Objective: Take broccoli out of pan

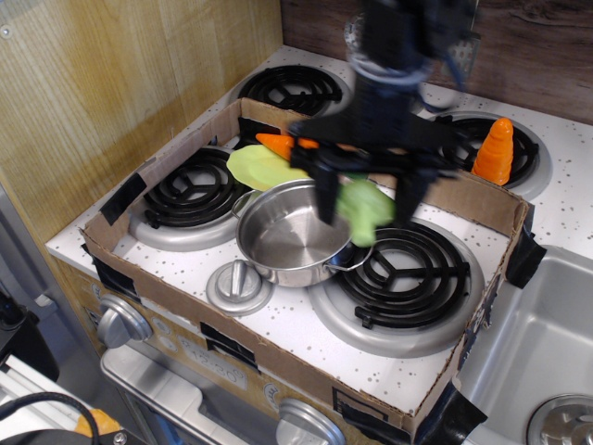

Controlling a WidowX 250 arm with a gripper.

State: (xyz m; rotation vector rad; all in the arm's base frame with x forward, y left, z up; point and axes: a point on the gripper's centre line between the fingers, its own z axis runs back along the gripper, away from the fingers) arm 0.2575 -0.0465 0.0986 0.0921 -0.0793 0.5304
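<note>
The black two-fingered gripper point(368, 199) hangs from a blurred dark arm over the stove top, its fingers point(326, 190) pointing down and pinched on the small light-green lumpy plastic broccoli floret point(367, 209). The floret is in the air — outside the pot, just past its right rim and above the inner edge of the front-right black coil burner point(405, 269).

The small round shiny stainless-steel pan point(291, 234) with straight sides stands upright on the speckled white stove surface point(306, 329), between the two front burners; its inside shows only bare metal. A thin wire loop handle sticks out on its right side toward the coil burner.

Just in front of the pan, to its left, lies a flat round steel lid with a knob point(239, 286). Behind the pan a flat yellow-green leaf-shaped piece point(261, 168) rests beside the front-left black coil burner point(191, 193), and an orange toy carrot point(282, 145) lies at the leaf's far edge — partly hidden by the gripper.

A low brown cardboard wall point(169, 295) patched with black tape rings the front part of the stove. Beyond it, on the back-right burner, an orange ridged cone-shaped toy point(495, 151) stands upright. A grey sink point(540, 352) sits at the right edge.
</note>
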